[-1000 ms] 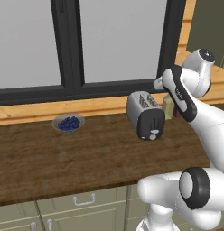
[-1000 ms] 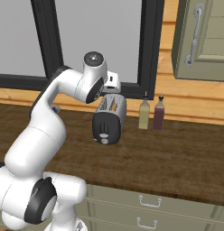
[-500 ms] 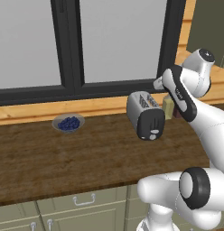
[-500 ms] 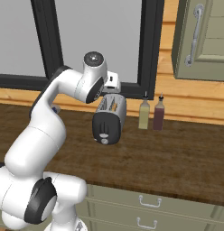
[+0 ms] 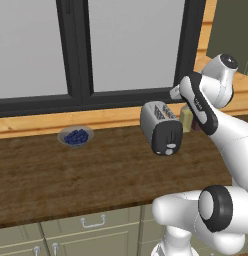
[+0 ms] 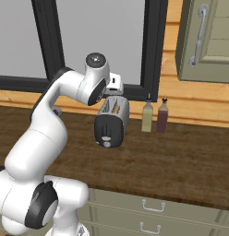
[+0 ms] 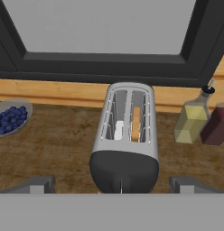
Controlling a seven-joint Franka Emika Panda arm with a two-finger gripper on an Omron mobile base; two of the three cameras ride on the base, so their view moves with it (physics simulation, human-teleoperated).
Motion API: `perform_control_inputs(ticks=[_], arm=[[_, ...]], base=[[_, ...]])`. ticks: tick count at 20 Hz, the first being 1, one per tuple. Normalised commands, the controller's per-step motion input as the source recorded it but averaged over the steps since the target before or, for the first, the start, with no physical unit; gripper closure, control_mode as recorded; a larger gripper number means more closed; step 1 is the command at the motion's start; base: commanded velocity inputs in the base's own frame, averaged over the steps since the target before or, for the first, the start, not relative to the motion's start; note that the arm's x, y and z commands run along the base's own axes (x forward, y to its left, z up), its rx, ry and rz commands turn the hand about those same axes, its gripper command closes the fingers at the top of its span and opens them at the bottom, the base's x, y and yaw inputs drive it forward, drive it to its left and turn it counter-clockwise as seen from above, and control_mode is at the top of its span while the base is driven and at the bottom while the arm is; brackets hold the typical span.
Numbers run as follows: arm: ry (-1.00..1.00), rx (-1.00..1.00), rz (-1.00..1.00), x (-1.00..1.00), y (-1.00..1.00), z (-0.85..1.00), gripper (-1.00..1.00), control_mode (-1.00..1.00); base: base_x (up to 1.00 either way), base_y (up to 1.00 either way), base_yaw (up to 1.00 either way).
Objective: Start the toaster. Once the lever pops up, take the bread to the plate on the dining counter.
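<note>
Comparing with a second ago, nothing shifts: the arm holds the same pose over the worktop [image 5: 71, 170], so starting remains undone. Next the toaster [image 7: 125, 135] stands near the window, bread [image 7: 136, 122] in its right slot. Left, a bowl [image 5: 75, 136] holds blueberries. End effector [image 7: 111, 187] spread wide, empty, above the lever [image 6: 105, 138]

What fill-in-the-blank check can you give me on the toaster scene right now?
1. The slice of bread sits inside a slot of the ____.
2. The small bowl on the worktop holds ____.
3. The number of bottles standing beside the toaster is ____.
4. The gripper above the toaster has its jaws ____.

Missing words: toaster; blueberries; two; open
</note>
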Motion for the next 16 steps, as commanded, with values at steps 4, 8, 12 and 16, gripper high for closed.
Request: perform_control_inputs(ticks=[4,8,12,16], arm=[[0.0,0.0,0.0,0.0,0.0,0.0,-1.0,-1.0],[0.0,0.0,0.0,0.0,0.0,0.0,-1.0,-1.0],[0.0,0.0,0.0,0.0,0.0,0.0,-1.0,-1.0],[0.0,0.0,0.0,0.0,0.0,0.0,-1.0,-1.0]], base=[[0.0,0.0,0.0],[0.0,0.0,0.0],[0.0,0.0,0.0],[0.0,0.0,0.0]])
